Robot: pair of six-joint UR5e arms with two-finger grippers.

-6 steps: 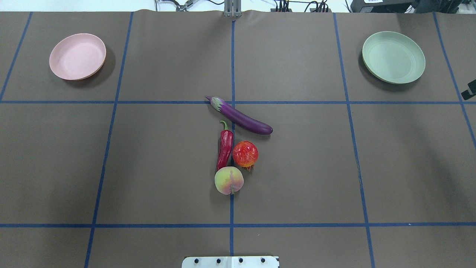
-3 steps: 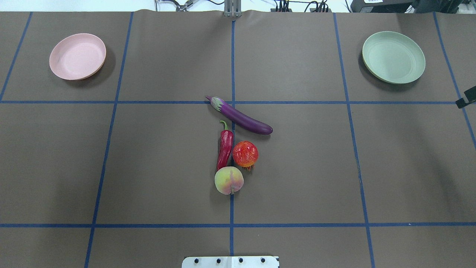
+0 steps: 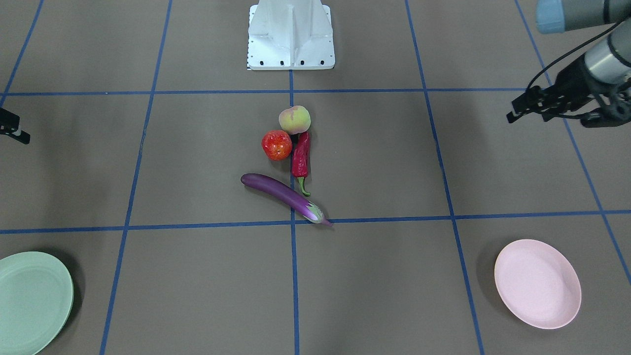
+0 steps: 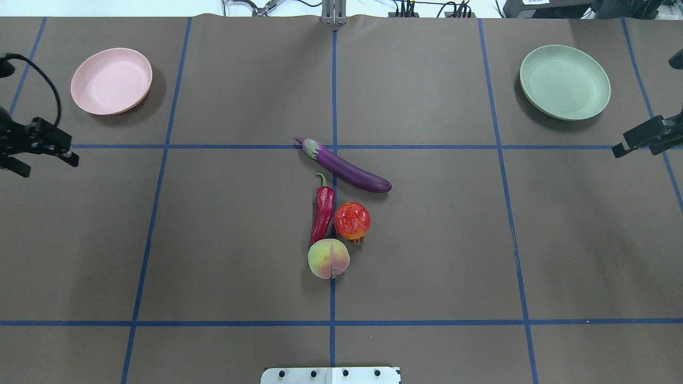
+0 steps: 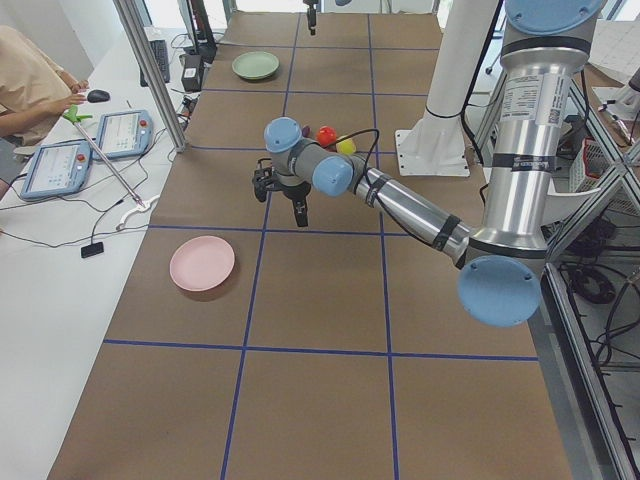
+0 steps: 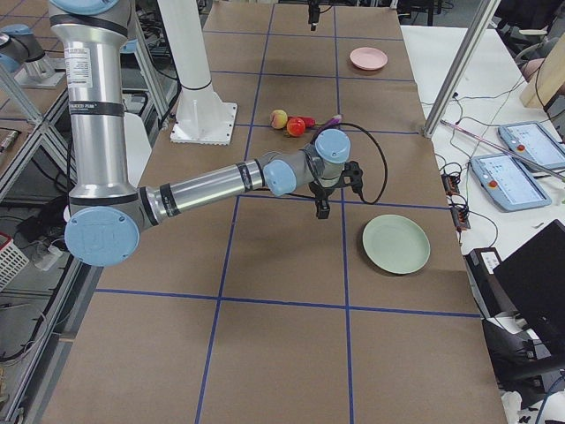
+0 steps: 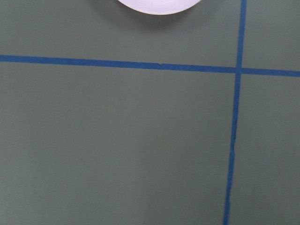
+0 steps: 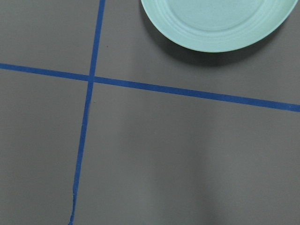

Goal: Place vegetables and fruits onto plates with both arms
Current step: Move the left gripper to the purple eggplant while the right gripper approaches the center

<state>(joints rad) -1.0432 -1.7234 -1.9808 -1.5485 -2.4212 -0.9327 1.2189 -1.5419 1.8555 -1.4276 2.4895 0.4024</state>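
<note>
The purple eggplant (image 4: 347, 168) (image 3: 283, 195), the dark-red chili (image 4: 323, 210), the speckled red fruit (image 4: 352, 220) and the peach (image 4: 328, 258) lie bunched at the table's middle. The pink plate (image 4: 111, 80) sits empty at the far left and its edge shows in the left wrist view (image 7: 157, 4). The green plate (image 4: 564, 81) sits empty at the far right and also shows in the right wrist view (image 8: 215, 23). My left gripper (image 4: 45, 161) hovers open and empty near the pink plate. My right gripper (image 4: 637, 141) hovers open and empty near the green plate, partly cut off.
The white robot base (image 4: 331, 375) (image 3: 291, 34) stands at the near edge, behind the produce. Blue tape lines (image 4: 333, 146) divide the brown table into squares. An operator's side table with tablets (image 5: 100, 140) runs along the far side.
My left gripper has come into the overhead view at the left edge. My right gripper has moved further in from the right edge. Produce and plates have not moved.
</note>
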